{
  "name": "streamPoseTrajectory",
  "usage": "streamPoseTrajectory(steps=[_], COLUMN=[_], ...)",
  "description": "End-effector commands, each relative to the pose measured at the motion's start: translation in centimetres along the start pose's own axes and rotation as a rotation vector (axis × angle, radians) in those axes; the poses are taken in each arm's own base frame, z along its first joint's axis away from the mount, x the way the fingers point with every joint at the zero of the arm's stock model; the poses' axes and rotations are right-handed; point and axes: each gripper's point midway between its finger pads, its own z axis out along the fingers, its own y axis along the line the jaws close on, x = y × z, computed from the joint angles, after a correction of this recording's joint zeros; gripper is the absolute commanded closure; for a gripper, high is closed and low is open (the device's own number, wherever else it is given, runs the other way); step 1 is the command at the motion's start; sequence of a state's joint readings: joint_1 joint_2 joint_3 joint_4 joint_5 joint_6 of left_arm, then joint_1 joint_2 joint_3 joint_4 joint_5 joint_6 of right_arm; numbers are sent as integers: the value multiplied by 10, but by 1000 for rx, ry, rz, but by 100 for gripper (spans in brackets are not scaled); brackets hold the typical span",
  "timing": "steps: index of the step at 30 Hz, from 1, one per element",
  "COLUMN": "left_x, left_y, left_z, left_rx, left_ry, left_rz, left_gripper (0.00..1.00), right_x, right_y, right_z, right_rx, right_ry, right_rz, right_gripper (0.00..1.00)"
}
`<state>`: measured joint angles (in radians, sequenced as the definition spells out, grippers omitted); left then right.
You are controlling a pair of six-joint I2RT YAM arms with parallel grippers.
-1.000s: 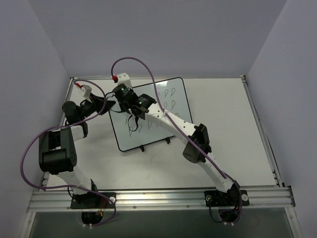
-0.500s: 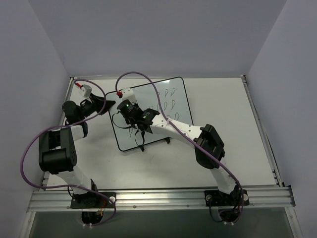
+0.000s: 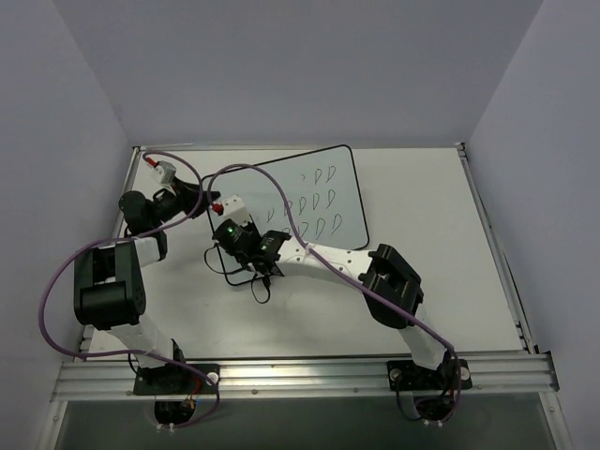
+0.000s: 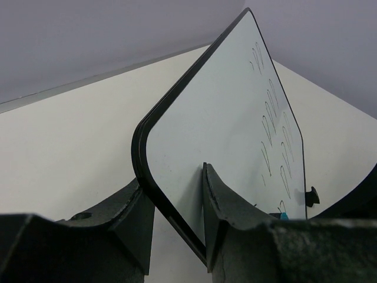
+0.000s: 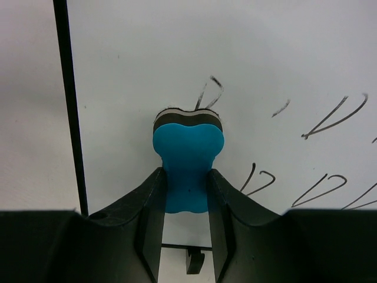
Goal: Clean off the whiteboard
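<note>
The right claw [image 5: 186,177] is squeezing a blue eraser [image 5: 188,144] between fingers drawn almost together, gripping it by its narrow waist. The eraser's dark felt end is pressing on the whiteboard [image 5: 177,47] just ahead of the fingertips. A half-rubbed scribble [image 5: 207,94] is sitting right at the felt's far edge, more dark marks [image 5: 330,115] are lying off to this claw's right, and the board's black frame [image 5: 63,88] is running along its left. The left claw [image 4: 177,197] is standing partly open and clamping the board's rounded corner, with one finger on the white face and the other behind the frame. From that grip the board is rising at a tilt away from the claw, its marks lying toward the far right end. A pale table [image 3: 450,244] is spreading out beyond both claws.
</note>
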<state>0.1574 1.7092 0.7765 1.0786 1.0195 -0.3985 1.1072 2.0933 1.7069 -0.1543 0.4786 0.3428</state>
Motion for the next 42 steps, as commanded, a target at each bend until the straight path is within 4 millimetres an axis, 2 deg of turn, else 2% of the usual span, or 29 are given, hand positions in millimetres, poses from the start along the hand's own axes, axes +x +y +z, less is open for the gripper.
streamPoseTrajectory(steps=[1, 2, 5, 9, 11, 12, 15, 16, 18, 19, 21, 22, 29, 32, 36, 40, 42], left_x=[9, 8, 9, 9, 9, 8, 8, 8, 8, 8, 8, 8, 8, 8, 8, 9, 8], left_y=[-28, -28, -28, -29, -29, -28, -26, -25, -25, -25, -26, -25, -25, -25, -27, -28, -27], left_z=[7, 7, 7, 7, 7, 7, 6, 6, 6, 6, 6, 6, 7, 6, 6, 6, 6], left_rx=[167, 167, 168, 168, 171, 169, 166, 166, 166, 166, 166, 166, 166, 166, 168, 172, 172], left_ry=[17, 17, 15, 15, 16, 16, 16, 16, 16, 16, 15, 15, 16, 16, 16, 16, 16], left_rz=[289, 290, 292, 293, 290, 290, 284, 284, 283, 283, 284, 286, 283, 283, 284, 287, 287], left_gripper=[98, 98, 98, 98, 98, 98, 98, 98, 98, 98, 98, 98, 98, 98, 98, 98, 98], right_x=[-35, -48, -67, -66, -55, -40, -15, 7, 25, 44, 57, 72, 102, 100, 75, 41, 32], right_y=[-31, -33, -47, -55, -51, -50, -31, -29, -18, -20, -17, -20, 1, 3, -10, -38, -60], right_z=[14, 13, 19, 25, 27, 29, 22, 23, 16, 18, 13, 13, 7, 7, 11, 15, 19], right_rx=[103, 109, 146, 170, 157, 154, 103, 93, 58, 61, 52, 57, 12, 12, 64, 121, 176], right_ry=[-65, -91, -126, -121, -100, -72, -36, -4, 18, 37, 41, 60, 92, 83, 26, -40, -55], right_rz=[38, 52, 64, 62, 60, 47, 42, 29, 40, 30, 45, 38, 43, 44, 36, 63, 71], right_gripper=[100, 100, 100, 100, 100, 100, 100, 100, 100, 100, 100, 100, 100, 100, 100, 100, 100])
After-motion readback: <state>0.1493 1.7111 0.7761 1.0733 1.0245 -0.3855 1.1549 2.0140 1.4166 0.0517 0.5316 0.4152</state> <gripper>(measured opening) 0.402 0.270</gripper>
